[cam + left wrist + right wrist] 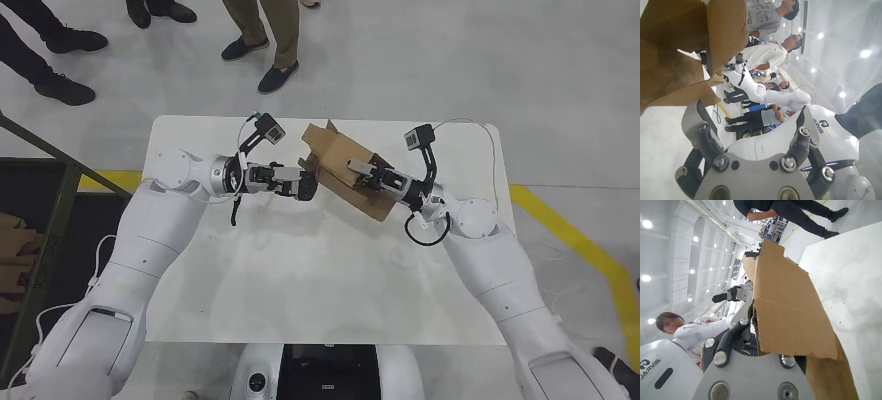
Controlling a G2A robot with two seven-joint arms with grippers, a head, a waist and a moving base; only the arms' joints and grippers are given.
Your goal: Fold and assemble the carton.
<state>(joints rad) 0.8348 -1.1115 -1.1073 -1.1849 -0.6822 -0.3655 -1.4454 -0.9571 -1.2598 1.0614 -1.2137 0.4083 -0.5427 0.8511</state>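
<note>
My right gripper (pixel 368 174) clamps the carton (pixel 335 150) edge; my left gripper (pixel 751 105) gapes beside its flap (pixel 702 91), table (pixel 300 270) beneath.

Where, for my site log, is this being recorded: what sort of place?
Probably a robotics test or demo hall, going by the round ceiling lights set high overhead, a yellow floor line beside the white table, and equipment racks in the background.

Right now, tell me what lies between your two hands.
The carton lies between the left hand and the right hand, which holds it; the top view shows this.
</note>
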